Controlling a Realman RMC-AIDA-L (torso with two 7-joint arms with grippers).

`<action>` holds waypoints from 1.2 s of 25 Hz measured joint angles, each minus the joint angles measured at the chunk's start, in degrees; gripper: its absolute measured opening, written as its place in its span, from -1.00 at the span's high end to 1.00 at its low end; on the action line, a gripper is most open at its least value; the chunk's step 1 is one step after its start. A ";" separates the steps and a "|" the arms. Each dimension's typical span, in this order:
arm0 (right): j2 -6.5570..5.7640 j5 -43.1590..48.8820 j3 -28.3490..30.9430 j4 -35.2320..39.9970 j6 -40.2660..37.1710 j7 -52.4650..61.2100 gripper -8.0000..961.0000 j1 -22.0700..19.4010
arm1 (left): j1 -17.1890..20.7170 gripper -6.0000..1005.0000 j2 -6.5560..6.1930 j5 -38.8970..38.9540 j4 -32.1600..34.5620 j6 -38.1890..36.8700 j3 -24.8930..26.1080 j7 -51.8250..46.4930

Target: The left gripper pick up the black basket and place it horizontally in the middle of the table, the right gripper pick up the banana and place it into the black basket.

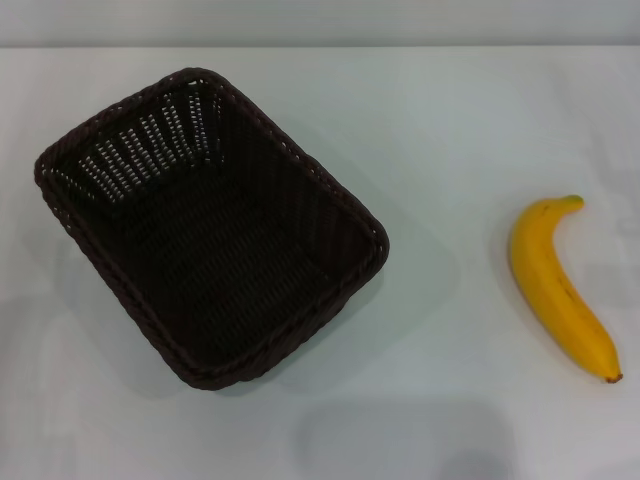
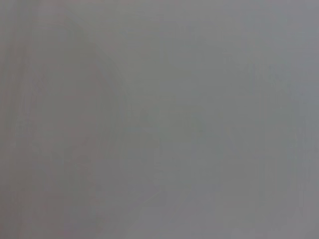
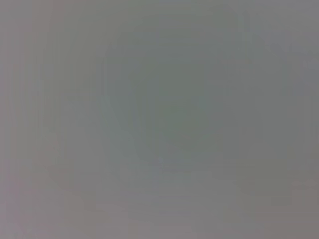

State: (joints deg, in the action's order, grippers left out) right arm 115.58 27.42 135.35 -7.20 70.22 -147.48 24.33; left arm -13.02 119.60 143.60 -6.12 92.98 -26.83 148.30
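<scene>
The black basket [image 1: 210,230] lies on the white table [image 1: 440,130], left of centre, turned at a slant with one corner toward the far edge. It is empty. The banana [image 1: 556,285] lies on the table at the right, stem toward the far side and dark tip toward the near side. It is well apart from the basket. Neither gripper shows in the head view. Both wrist views show only a plain grey surface.
The table's far edge [image 1: 320,47] runs across the top of the head view. A faint shadow [image 1: 400,440] falls on the near middle of the table. Bare white tabletop lies between basket and banana.
</scene>
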 joint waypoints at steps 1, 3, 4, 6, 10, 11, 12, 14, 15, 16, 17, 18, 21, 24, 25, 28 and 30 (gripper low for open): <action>0.00 0.00 0.00 0.00 0.00 0.00 -0.81 0.00 | -0.04 -0.77 -0.02 0.03 -0.09 0.00 0.06 -0.04; 0.00 0.00 0.00 0.00 0.00 0.00 -0.81 -0.04 | -0.16 -0.77 -0.14 0.16 -0.10 -0.01 0.09 -0.47; 0.00 0.00 0.00 0.00 0.00 0.00 -0.81 -0.07 | -0.19 -0.76 -0.22 0.17 0.04 -0.01 0.07 -1.04; 0.00 0.00 0.00 0.00 0.02 0.00 -0.81 -0.13 | -0.20 -0.76 -0.44 0.14 0.66 -0.26 -0.12 -3.23; 0.00 0.01 0.00 0.00 0.12 0.00 -0.81 -0.25 | 1.11 -0.76 -0.79 -2.12 6.91 -4.75 -1.96 -12.32; -0.01 0.01 0.00 0.00 0.14 0.00 -0.81 -0.25 | 1.74 -0.76 -0.95 -3.33 9.61 -6.46 -2.63 -15.51; -0.02 0.01 0.00 0.00 0.18 0.00 -0.81 -0.25 | 2.21 -0.76 -1.18 -5.06 11.97 -7.89 -3.03 -18.43; -0.05 0.01 0.00 0.00 0.25 0.00 -0.81 -0.25 | 3.10 -0.76 -2.46 -10.85 18.41 -11.34 -3.50 -27.32; -0.05 0.01 0.00 0.00 0.28 0.00 -0.81 -0.24 | 3.24 -0.76 -3.35 -13.68 20.64 -12.26 -3.49 -30.95; -0.06 0.01 0.00 0.00 0.29 0.00 -0.81 -0.21 | 3.27 -0.76 -4.29 -16.17 22.50 -12.89 -3.51 -34.48; -0.06 0.01 0.00 0.00 0.30 0.00 -0.81 -0.20 | 3.17 -0.76 -5.50 -18.97 24.19 -13.37 -3.48 -38.41; -0.07 0.16 -0.04 0.00 0.31 -0.14 -0.81 -0.20 | 2.81 -0.76 -6.99 -22.32 25.92 -13.61 -3.48 -42.10; -0.09 0.58 -0.49 0.00 0.36 -0.65 -0.81 -0.20 | 1.28 -0.76 -10.41 -29.64 28.96 -14.00 -3.38 -49.59; -0.16 0.84 -2.35 -0.07 0.51 -2.90 -0.81 -0.42 | -0.56 -0.76 -12.44 -34.94 30.74 -14.99 -3.16 -53.95; -0.17 0.92 -3.40 -0.11 0.56 -4.30 -0.81 -0.50 | -1.02 -0.76 -12.75 -36.31 31.47 -15.77 -3.15 -54.83; -0.20 1.05 -5.00 -0.21 0.75 -6.72 -0.81 -0.59 | -3.01 -0.76 -13.85 -43.02 35.30 -18.65 -3.32 -60.09; -0.20 1.11 -5.08 -0.21 0.78 -6.94 -0.81 -0.60 | -5.63 -0.76 -15.20 -50.60 38.38 -19.20 -3.48 -66.25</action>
State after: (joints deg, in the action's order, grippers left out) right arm 115.38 28.53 130.27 -7.42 71.00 -154.42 23.74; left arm -18.65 104.40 93.00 32.26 73.78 -30.32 82.06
